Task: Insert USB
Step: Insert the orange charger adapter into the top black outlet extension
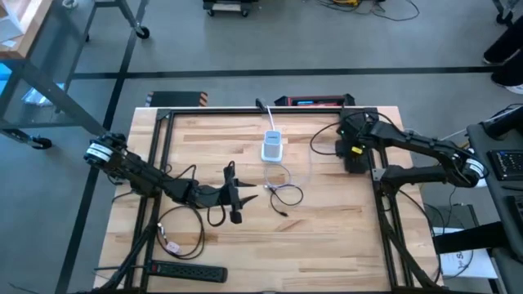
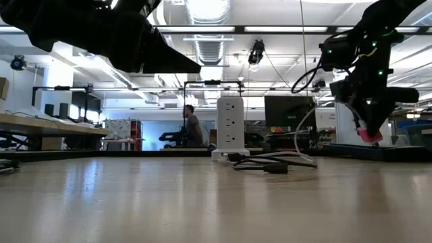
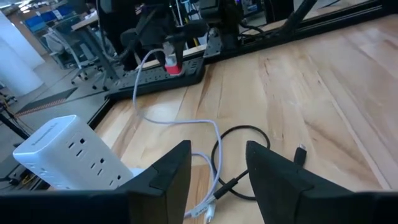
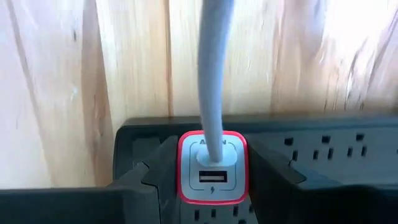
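1. Wooden desk (image 1: 327,237) carries a white power tower (image 1: 272,147) at far centre.
2. Left end effector (image 3: 216,171), fingers parted and empty, hovers near a black USB cable (image 3: 239,158).
3. Right end effector (image 4: 213,168) apparently grips a red-rimmed charger (image 4: 213,167), over a black power strip (image 4: 323,149).

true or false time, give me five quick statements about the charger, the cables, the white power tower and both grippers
1. The right gripper is shut on the red-rimmed charger. True.
2. A white cable is plugged into that charger. True.
3. The white power tower lies flat on its side. False: it stands upright on the table.
4. The left gripper holds the black cable. False: its fingers are apart over the cable, with nothing between them.
5. Both USB ports on the charger are filled. False: one port is free.
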Available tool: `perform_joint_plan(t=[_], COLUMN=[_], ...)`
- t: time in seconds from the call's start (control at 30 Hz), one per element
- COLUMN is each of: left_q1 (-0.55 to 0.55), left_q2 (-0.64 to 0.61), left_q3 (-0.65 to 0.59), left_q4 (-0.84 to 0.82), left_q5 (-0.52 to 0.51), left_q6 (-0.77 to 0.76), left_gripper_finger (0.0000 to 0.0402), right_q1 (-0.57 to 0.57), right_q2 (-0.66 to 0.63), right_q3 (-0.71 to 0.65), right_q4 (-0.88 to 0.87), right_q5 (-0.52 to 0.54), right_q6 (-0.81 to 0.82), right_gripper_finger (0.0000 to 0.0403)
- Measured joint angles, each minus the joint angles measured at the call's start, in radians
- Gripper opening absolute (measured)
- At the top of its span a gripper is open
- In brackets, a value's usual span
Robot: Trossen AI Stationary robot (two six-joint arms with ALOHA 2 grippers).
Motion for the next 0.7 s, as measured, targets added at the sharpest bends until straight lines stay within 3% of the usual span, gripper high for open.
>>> perform_joint_plan(t=[0.17, 0.7], left_q1=[0.0, 0.0], left_q2=[0.0, 0.0], left_q3=[0.0, 0.0], left_q4=[0.016, 0.033], left_q5=[0.0, 0.0], left_q6=[0.0, 0.001], left_gripper_finger=[0.0132, 0.0126], right_q1=[-0.007, -0.052], right_q2=[0.0, -0.077], right_q3=[-0.012, -0.034], right_q4=[-0.043, -0.129], right_q5=[0.06, 0.104], right_q6=[-0.011, 0.01], right_gripper_finger=[0.0135, 0.0135])
